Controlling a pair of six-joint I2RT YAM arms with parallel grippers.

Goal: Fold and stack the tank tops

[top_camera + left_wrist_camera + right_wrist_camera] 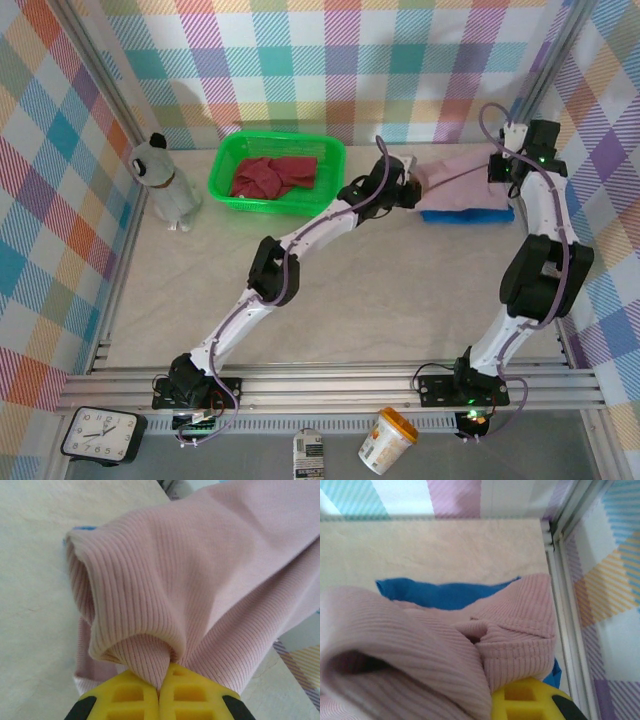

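The mauve-pink tank top hangs stretched between both grippers at the back right of the table. My left gripper is shut on its left end; in the left wrist view the yellow fingers pinch a bunched ribbed fold. My right gripper is shut on the right end, where a hemmed edge sits against one yellow finger. The royal blue tank top lies flat on the table beneath the pink one. The dark red tank top lies crumpled in the green basket.
A dog-shaped figure stands left of the basket. The metal frame rail runs close beside the right gripper. A clock, a small carton and a cup sit in front of the arm bases.
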